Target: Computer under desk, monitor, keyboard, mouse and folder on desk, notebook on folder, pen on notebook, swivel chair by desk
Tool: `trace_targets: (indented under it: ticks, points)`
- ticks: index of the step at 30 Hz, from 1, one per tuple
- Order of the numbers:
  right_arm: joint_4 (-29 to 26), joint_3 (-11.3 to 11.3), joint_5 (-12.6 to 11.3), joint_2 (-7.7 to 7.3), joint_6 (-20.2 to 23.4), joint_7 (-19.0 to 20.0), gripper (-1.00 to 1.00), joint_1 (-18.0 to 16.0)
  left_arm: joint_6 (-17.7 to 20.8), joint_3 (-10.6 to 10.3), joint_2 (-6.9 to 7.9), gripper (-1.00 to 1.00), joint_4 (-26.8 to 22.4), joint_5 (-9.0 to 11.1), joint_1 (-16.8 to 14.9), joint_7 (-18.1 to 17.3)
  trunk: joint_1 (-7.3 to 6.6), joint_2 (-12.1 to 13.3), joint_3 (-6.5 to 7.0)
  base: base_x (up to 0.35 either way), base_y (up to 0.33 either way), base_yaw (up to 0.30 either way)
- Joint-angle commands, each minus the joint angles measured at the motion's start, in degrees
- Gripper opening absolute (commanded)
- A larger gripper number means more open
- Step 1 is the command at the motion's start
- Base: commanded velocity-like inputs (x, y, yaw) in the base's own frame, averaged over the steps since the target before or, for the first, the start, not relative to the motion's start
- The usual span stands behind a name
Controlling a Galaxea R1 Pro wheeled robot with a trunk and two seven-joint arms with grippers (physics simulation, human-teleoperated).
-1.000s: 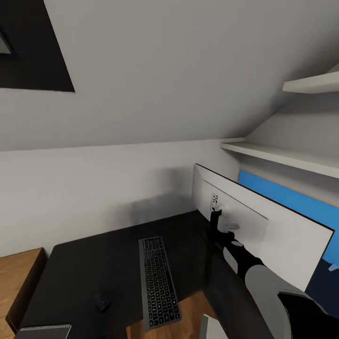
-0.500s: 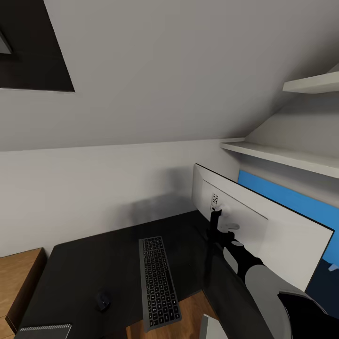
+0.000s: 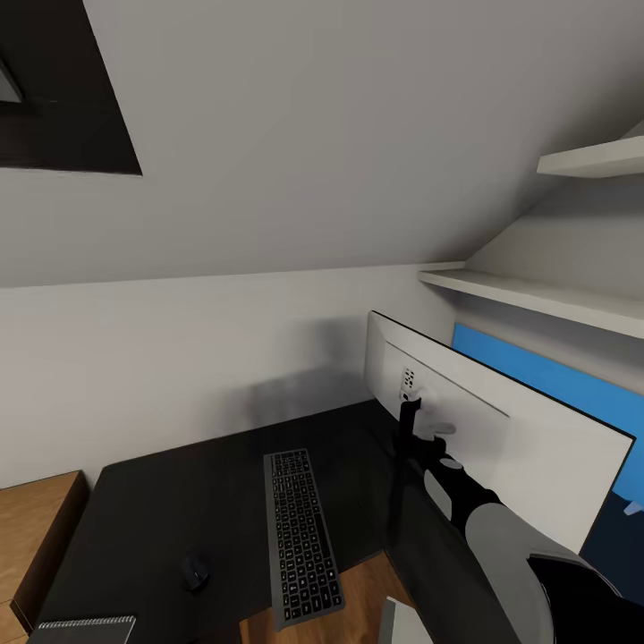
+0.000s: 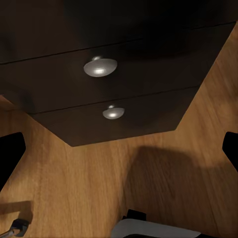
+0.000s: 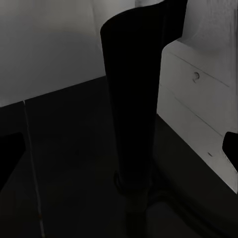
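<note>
The white back of the monitor stands on the right of the black desk. My right gripper is at the monitor's black stand, which rises between its wide-apart fingertips; it is open. The keyboard lies left of the monitor, and the small black mouse lies left of the keyboard. A spiral notebook lies on the desk's near left corner. My left gripper is open, low over the wooden floor. Folder, pen, computer and most of the chair are out of view.
Dark drawers with round metal knobs face the left gripper. Two white shelves and a blue panel sit behind the monitor. A sloped ceiling hangs low over the desk. A wooden cabinet adjoins the desk's left side.
</note>
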Motion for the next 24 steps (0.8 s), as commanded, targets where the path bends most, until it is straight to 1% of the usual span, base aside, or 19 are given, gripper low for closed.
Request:
trace_targets:
  ticks: [1, 2, 9, 24]
  points:
    - [0.07, -0.40, 0.33, 0.05, -0.34, -0.05, 1.00, -0.06, -0.08, -0.46, 0.02, 1.00, -0.13, 0.56, 0.01, 0.24, 0.02, -0.08, -0.09, 0.000, 0.000, 0.000]
    - [0.08, -0.40, 0.34, 0.06, -0.56, -0.25, 1.00, -0.06, -0.05, -0.48, 0.00, 1.00, -0.16, 0.57, 0.00, 0.26, 0.02, -0.08, -0.09, 0.000, 0.000, 0.000]
    - [0.26, -0.40, 0.36, 0.06, -0.90, -1.14, 1.00, -0.06, 0.06, -0.51, -0.24, 1.00, -0.22, 0.61, 0.04, 0.30, 1.56, -2.88, -1.34, 0.000, 0.000, 0.000]
    - [1.23, -0.40, 0.32, 0.06, -1.04, -1.40, 1.00, -0.06, 0.08, -0.51, -0.38, 1.00, -0.20, 0.58, 0.06, 0.28, 4.85, -8.90, -4.04, 0.000, 0.000, 0.000]
